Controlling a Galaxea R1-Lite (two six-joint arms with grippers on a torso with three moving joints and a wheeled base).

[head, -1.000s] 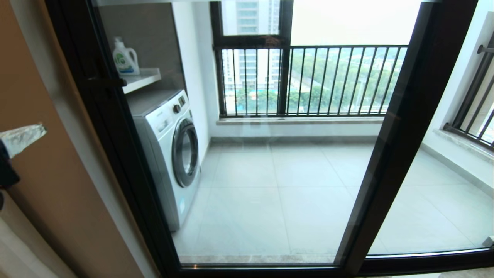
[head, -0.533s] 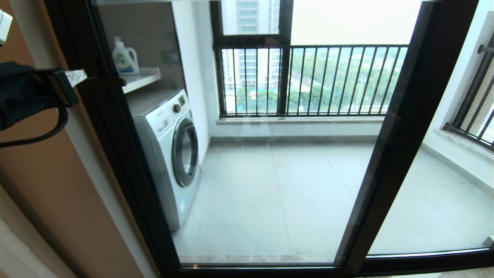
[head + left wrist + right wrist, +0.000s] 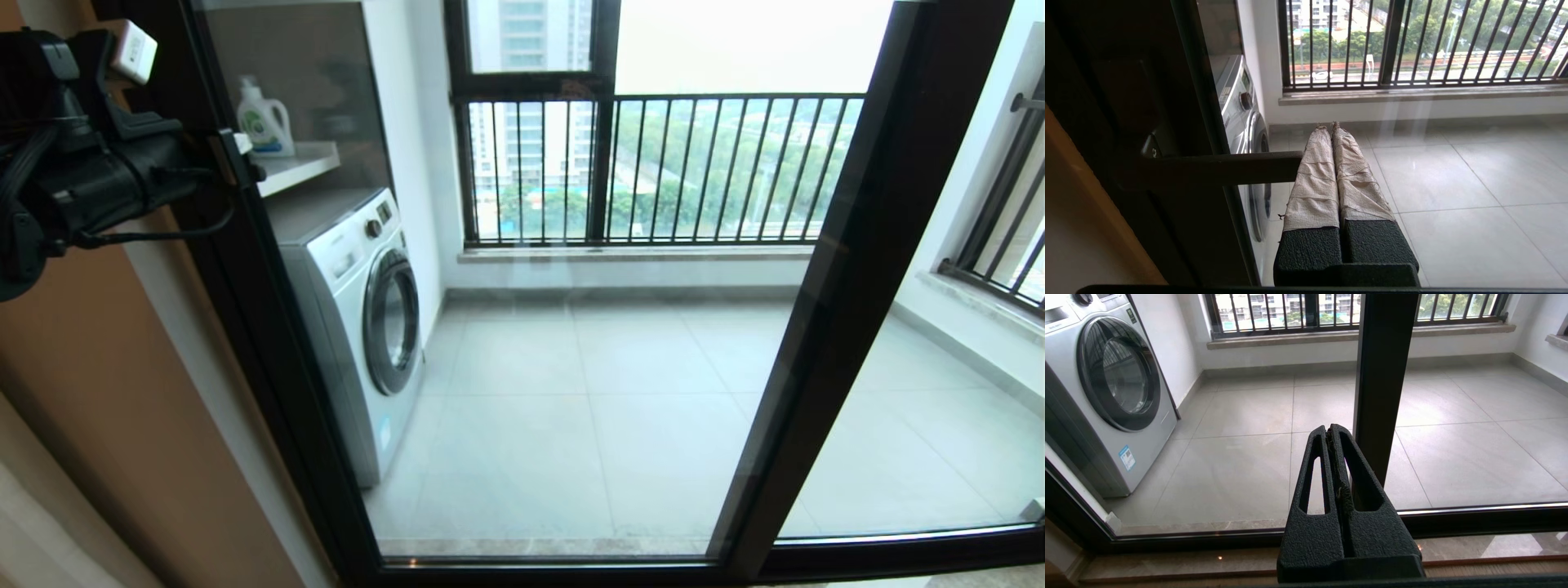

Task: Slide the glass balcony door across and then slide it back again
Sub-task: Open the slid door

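A tiled balcony lies beyond the glass, with a washing machine [image 3: 359, 327] and a detergent bottle [image 3: 263, 121] on a shelf along its left wall and a barred railing [image 3: 653, 167] at the far end. Far left, the left gripper [image 3: 1327, 127] is raised to handle height, its cloth-wrapped fingers [image 3: 1312, 179] pressed together with nothing between them, and the free end of the handle [image 3: 1224, 167] sits just beside them, touching or nearly so. That short black bar juts from the left upright of the glass balcony door [image 3: 522, 367], which stands directly ahead of the gripper, drawn fully to the left against the jamb. The panel looks heavy and rigid, its glass smooth and slippery, so the bar is probably the only sound place to push or hook; a steady sideways shove along the track should serve better than a jerk. Further right, the right gripper [image 3: 1333, 430] hangs low near the bottom track, fingers pressed together, idle before the door's right upright [image 3: 1380, 375].
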